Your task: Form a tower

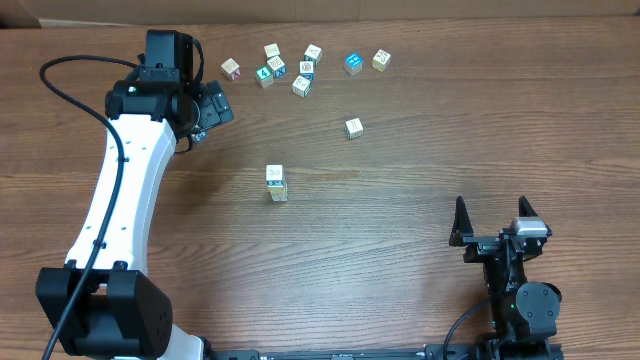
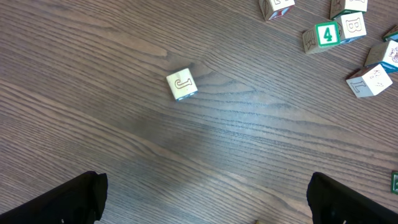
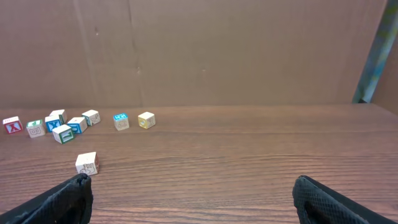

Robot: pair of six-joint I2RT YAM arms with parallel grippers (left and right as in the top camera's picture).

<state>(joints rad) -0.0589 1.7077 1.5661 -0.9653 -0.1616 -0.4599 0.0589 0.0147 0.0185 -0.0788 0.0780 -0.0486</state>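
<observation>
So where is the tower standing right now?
In the overhead view the tower stands alone, left of centre on the table, below the cluster of loose cubes and down-left of a single stray cube.

Matt, grained wood on the table [image 1: 400, 200]. The tower [image 1: 277, 183] — pale bare wood, printed faces. Left arm shell [image 1: 125, 200] — smooth white plastic.
</observation>
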